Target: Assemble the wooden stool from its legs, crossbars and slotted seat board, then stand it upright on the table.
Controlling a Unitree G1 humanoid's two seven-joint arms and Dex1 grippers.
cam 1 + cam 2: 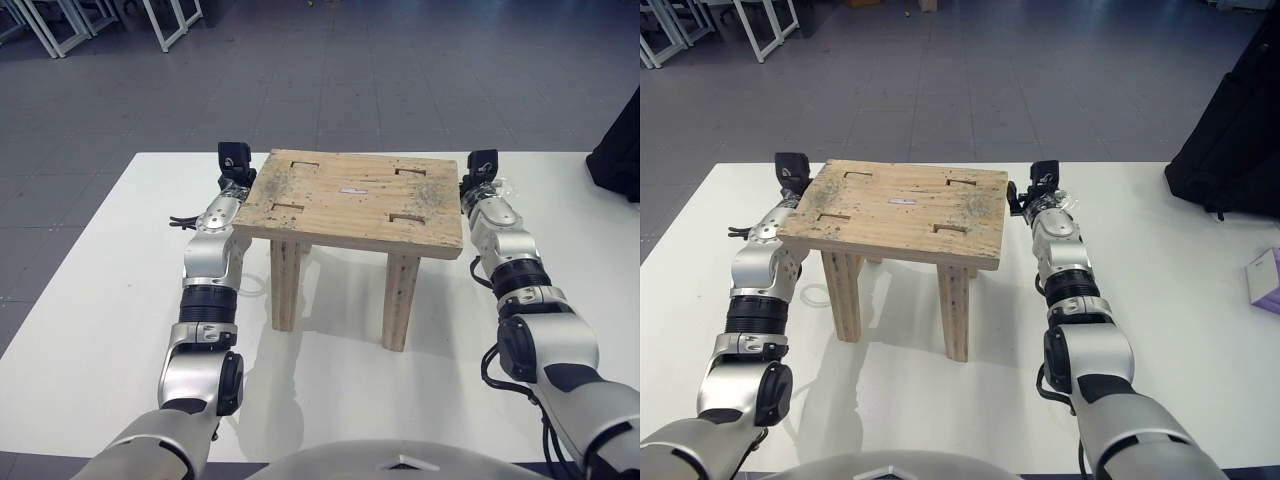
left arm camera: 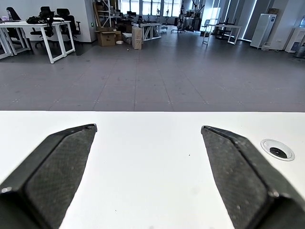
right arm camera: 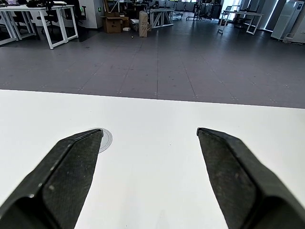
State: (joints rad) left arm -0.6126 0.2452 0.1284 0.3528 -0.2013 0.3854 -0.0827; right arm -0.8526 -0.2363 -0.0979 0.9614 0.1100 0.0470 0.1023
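Stool (image 1: 352, 215) stands upright on the white worktop (image 1: 90, 300), already put together. The seat (image 1: 350, 190) lies flat on top, and two front legs (image 1: 285, 285) show under it with their feet on the surface. Four slots (image 1: 287, 207) are cut into the seat, one near each corner.

The arms flank the stool, one on each side. The left pincer (image 2: 147, 129) sits just beside the seat's far left corner, and the right pincer (image 3: 150, 131) just beside the far right corner. Seen from the head, I cannot tell whether either one touches the wood. Both are spread wide and grip nothing, their dark fingers (image 2: 59, 171) pointing out over the worktop toward the room beyond.

A round grommet (image 2: 277, 149) is set into the worktop ahead of the pincers. A small purple box (image 1: 1265, 280) lies near the worktop's right edge, well apart from the stool.
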